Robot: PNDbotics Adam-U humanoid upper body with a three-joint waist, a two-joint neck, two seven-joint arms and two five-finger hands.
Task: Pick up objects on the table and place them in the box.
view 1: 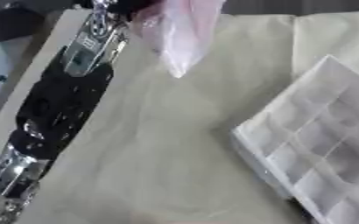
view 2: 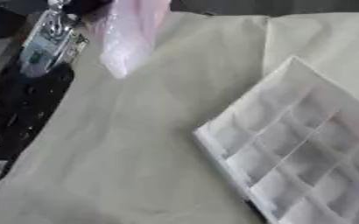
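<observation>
Item one: our left arm [view 1: 64,94], black with silver joints, runs along the table's [view 1: 160,144] left edge toward its far left corner. The hand itself is cut off at the top of both views, so we cannot tell how its fingers stand.

Item two: a pink translucent bag [view 1: 179,35], hanging point-down above the far edge of the table, its top beside the arm's far end. What holds it we cannot see.

Item three: a clear compartmented box [view 2: 290,144], set askew at the table's right edge, compartments showing nothing we can make out.

Item four: a pale cloth covers the table.

Our right hand appears in neither view.
</observation>
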